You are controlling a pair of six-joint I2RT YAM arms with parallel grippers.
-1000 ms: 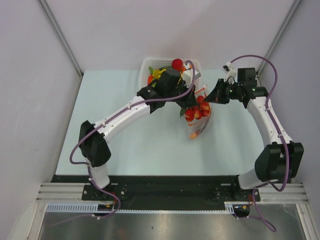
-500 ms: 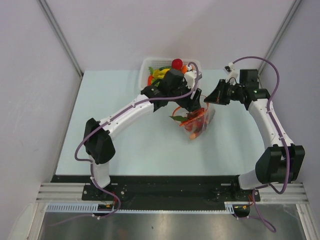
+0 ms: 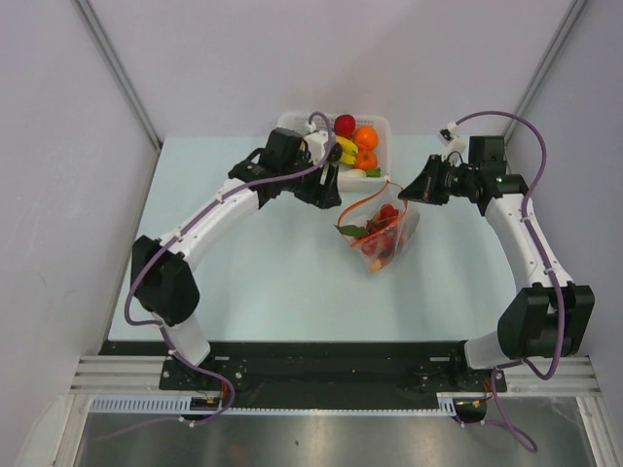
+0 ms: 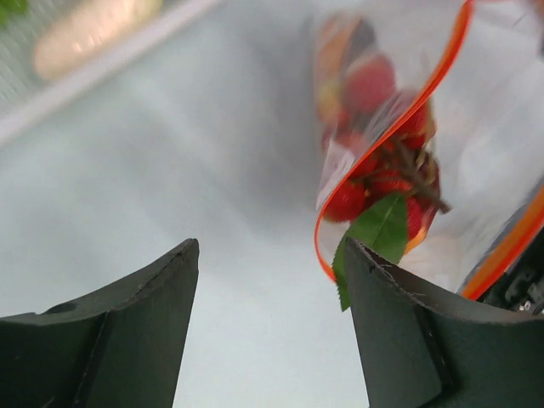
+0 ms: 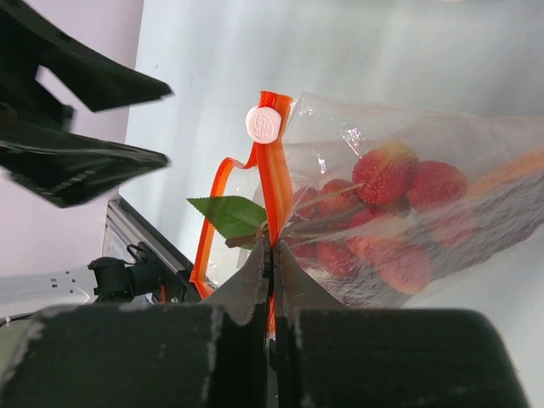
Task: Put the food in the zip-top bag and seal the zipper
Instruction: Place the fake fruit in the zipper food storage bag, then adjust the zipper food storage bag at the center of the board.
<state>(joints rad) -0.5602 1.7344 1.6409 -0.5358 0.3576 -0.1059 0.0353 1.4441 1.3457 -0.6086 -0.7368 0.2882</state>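
Note:
The clear zip-top bag (image 3: pixel 387 238) hangs from my right gripper with red berries (image 5: pixel 387 174) and a green leaf (image 5: pixel 228 215) inside; the leaf pokes out of its mouth. The mouth gapes, its orange zipper (image 3: pixel 362 206) bowed open. My right gripper (image 5: pixel 273 246) is shut on the zipper strip (image 5: pixel 274 170), just under the white slider (image 5: pixel 263 125); from above the right gripper (image 3: pixel 407 192) sits at the bag's far right corner. My left gripper (image 4: pixel 270 246) is open with nothing in it, left of the bag (image 4: pixel 399 127); from above the left gripper (image 3: pixel 329 183) is between bag and basket.
A white basket (image 3: pixel 382 125) stands at the table's far edge holding a red fruit (image 3: pixel 345 124), oranges (image 3: pixel 365 136) and a yellow banana (image 3: pixel 344 151). The left arm arches over the table's left half. Grey walls close in on both sides.
My left gripper has opened, let go inside the bag's mouth, and pulled back left toward the basket, uncovering the fruit there. The bag still hangs from the right gripper. The right gripper stays put.

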